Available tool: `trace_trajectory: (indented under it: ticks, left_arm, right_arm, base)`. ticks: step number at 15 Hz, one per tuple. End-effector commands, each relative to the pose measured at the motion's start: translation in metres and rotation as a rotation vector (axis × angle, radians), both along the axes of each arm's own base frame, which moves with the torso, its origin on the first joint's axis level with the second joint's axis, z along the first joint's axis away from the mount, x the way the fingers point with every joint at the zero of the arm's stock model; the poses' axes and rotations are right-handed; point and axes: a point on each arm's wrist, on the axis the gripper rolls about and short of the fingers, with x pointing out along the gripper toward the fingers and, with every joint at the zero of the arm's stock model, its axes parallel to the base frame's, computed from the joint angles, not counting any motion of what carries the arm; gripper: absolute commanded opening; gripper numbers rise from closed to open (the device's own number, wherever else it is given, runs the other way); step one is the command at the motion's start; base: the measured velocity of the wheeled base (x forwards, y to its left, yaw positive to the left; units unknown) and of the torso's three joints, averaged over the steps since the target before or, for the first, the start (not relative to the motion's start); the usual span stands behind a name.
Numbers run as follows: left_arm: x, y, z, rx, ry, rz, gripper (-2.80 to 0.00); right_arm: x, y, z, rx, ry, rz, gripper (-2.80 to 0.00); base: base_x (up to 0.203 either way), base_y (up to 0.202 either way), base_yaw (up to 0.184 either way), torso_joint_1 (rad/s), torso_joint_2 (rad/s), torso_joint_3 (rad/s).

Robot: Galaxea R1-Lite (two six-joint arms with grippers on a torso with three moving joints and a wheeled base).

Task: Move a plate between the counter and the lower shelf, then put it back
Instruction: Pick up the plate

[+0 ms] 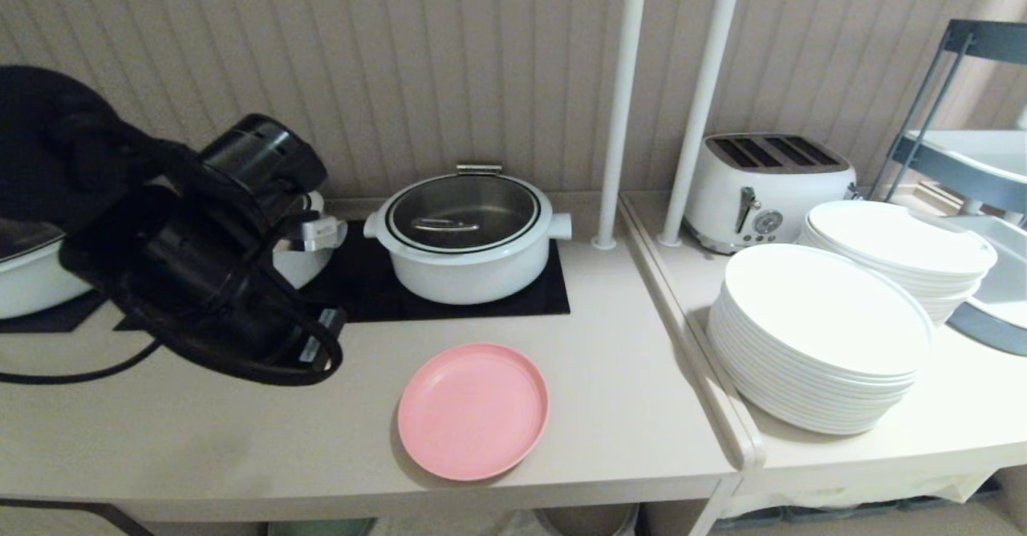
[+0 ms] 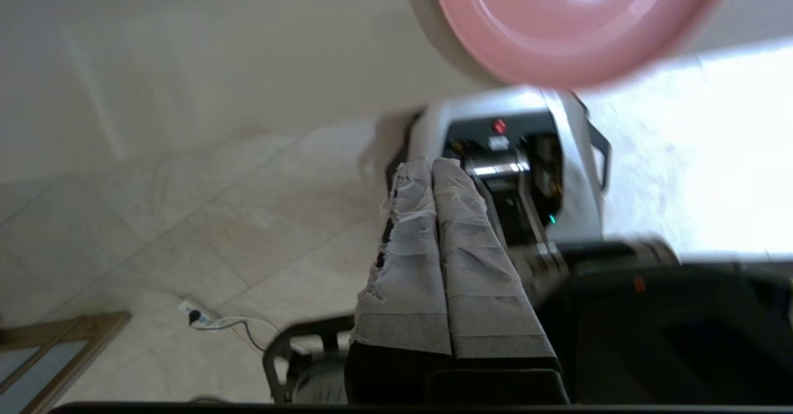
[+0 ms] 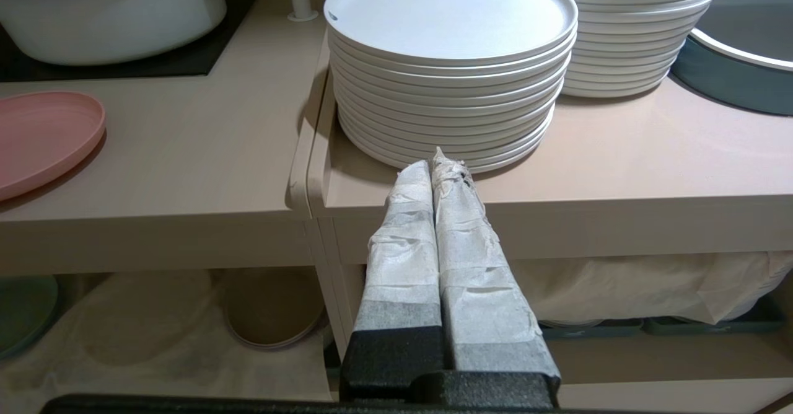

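Fingers on the left gripper [image 2: 430, 166] are pressed flat together with nothing between them, and the right gripper [image 3: 437, 163] is the same, parked low in front of the stack of white plates [image 3: 452, 61] doing nothing. My pink plate [image 1: 473, 410] sits flat on the counter [image 1: 200, 440], near its front edge, just in front of the white pot [image 1: 468, 235] on the black panel [image 1: 554, 295]. From the head view the left arm hangs over the counter to the left of the plate, not touching it; the wrist view catches the plate's rim at the edge of frame, so I'm close but not lined up. My read is we're at the reach-in before the first pickup. To do this well I'd spread the fingers before coming down, then slide one under the raised rim from the left side where it's nearest, since a flat plate gives nothing to pinch from above. Go slow, because that light plastic will probably skate on the smooth top if I nudge it. The lower shelf [image 3: 155, 339] below already holds a beige-grey plate [image 3: 272, 308] and a green plate [image 3: 25, 308], so I'd aim for the bare cloth between them.
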Motion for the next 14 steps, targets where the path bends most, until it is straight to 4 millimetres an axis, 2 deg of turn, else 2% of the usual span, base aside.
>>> trace_trajectory:
  ticks: [1, 9, 14]
  left_arm:
    - [0.021, -0.010, -0.024, 0.032, 0.069, 0.020, -2.80]
    - [0.063, -0.031, -0.069, 0.036, 0.153, 0.111, -2.80]
    - [0.074, -0.036, -0.089, 0.050, 0.185, 0.114, -2.80]
  right_arm:
    - [0.000, 0.000, 0.000, 0.001, 0.001, 0.001, -2.80]
    - [0.000, 0.000, 0.000, 0.001, 0.001, 0.001, -2.80]
    - [0.000, 0.000, 0.000, 0.001, 0.001, 0.001, -2.80]
  base:
    - [0.000, 0.000, 0.000, 0.000, 0.00, 0.000]
    - [0.000, 0.000, 0.000, 0.000, 0.00, 0.000]
    - [0.000, 0.000, 0.000, 0.000, 0.00, 0.000]
